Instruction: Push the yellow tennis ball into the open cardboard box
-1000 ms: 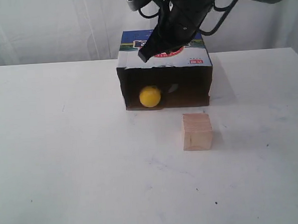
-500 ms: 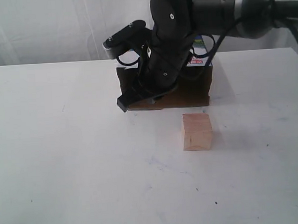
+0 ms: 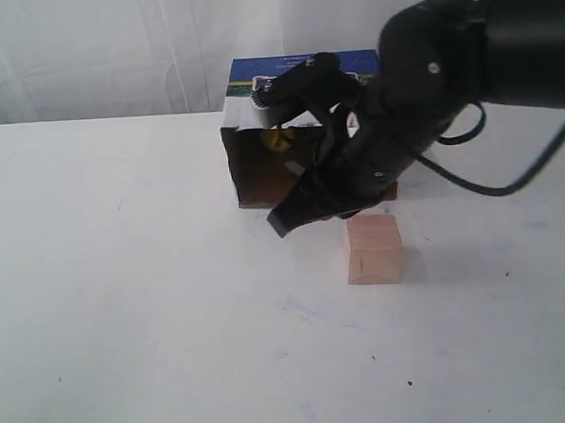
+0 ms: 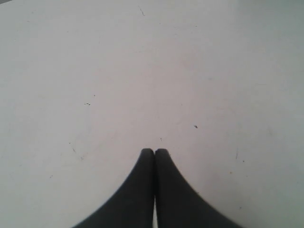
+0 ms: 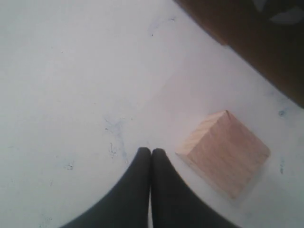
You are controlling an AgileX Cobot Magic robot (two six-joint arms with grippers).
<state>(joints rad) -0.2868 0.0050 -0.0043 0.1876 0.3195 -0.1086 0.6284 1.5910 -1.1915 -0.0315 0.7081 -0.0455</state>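
Observation:
The open cardboard box [image 3: 257,175] lies on its side at the back of the table, its brown inside facing forward and its blue top [image 3: 294,67] showing. Of the yellow tennis ball [image 3: 275,139] only a small yellow patch shows deep in the box; my right arm hides the rest. My right gripper [image 3: 279,224] is shut and empty, well above the table just in front of the box mouth. In the right wrist view the shut right gripper [image 5: 151,150] points at bare table beside the wooden cube. My left gripper [image 4: 155,151] is shut over bare table.
A pale wooden cube [image 3: 374,248] stands on the white table [image 3: 126,305] in front of the box's right half, just right of my right gripper; in the right wrist view the wooden cube [image 5: 223,152] lies near the box's brown edge [image 5: 251,42].
The right arm came down from above the box across its mouth, then drew forward and right toward the cube. The ball went from the box mouth to deeper inside.

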